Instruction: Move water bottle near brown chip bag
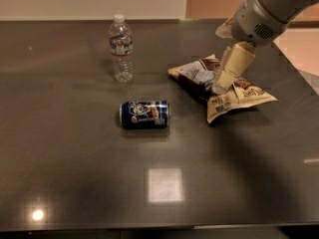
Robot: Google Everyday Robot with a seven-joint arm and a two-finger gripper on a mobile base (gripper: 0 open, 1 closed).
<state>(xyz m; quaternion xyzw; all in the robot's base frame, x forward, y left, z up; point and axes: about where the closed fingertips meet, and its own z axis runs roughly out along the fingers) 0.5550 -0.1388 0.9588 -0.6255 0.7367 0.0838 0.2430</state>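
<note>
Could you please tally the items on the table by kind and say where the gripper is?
Bottles: 1, the water bottle, upright.
Cans: 1, the blue soda can, on its side.
Snack bags: 1, the brown chip bag.
Total: 3.
The gripper hangs over the brown chip bag.

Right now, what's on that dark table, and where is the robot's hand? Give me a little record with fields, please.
surface: dark glossy table
water bottle: upright, cap on, at the far left, standing apart from everything else
brown chip bag: lying crumpled, to the right of the bottle
soda can: dark blue, on its side, nearer the camera, between bottle and bag
gripper: over the middle of the chip bag, well away from the bottle
task state: bottle not yet grasped, not yet near the bag
</note>
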